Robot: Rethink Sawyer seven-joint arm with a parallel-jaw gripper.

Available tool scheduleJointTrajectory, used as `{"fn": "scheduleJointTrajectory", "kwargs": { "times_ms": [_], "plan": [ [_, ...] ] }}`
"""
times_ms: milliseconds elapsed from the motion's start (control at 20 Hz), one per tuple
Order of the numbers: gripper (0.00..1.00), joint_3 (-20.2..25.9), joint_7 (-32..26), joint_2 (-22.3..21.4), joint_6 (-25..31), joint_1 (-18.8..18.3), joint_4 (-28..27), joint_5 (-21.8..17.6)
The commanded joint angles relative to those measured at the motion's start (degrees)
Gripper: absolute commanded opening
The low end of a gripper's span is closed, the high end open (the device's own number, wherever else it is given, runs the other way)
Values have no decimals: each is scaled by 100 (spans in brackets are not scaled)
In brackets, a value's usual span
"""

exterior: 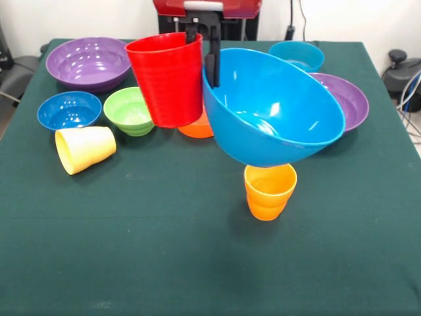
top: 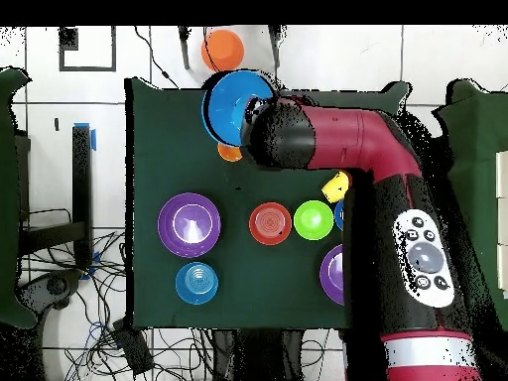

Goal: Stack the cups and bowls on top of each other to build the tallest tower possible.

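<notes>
Front view: yellow cup [exterior: 85,149] is lying tipped, unstacked; red cup [exterior: 168,79] is held tilted in the air beside the blue bowl; gripper [exterior: 212,62] is clamping the large blue bowl [exterior: 273,108] by its rim, tilting it over the orange cup [exterior: 270,191], apparently to cap it.

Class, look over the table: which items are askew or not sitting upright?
Three stand out. The large blue bowl hangs steeply tilted above the orange cup, the gripper at its rim. The red cup, also held, tilts beside it. The yellow cup lies on its side near the green bowl.
</notes>
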Motion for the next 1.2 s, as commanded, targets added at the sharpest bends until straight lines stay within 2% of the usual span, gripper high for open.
{"fn": "scheduleJointTrajectory", "kwargs": {
  "times_ms": [50, 300, 550, 1000, 1200],
  "plan": [
    [0, 23, -74, 93, -388, -36, 559, -281],
    [0, 48, -216, 171, -14, -106, 496, -212],
    [0, 28, -186, 251, 17, -75, 354, -228],
    [0, -36, -359, 230, -226, 84, 357, -636],
    [0, 1, -235, 253, -263, 81, 340, -642]
  ]
}}
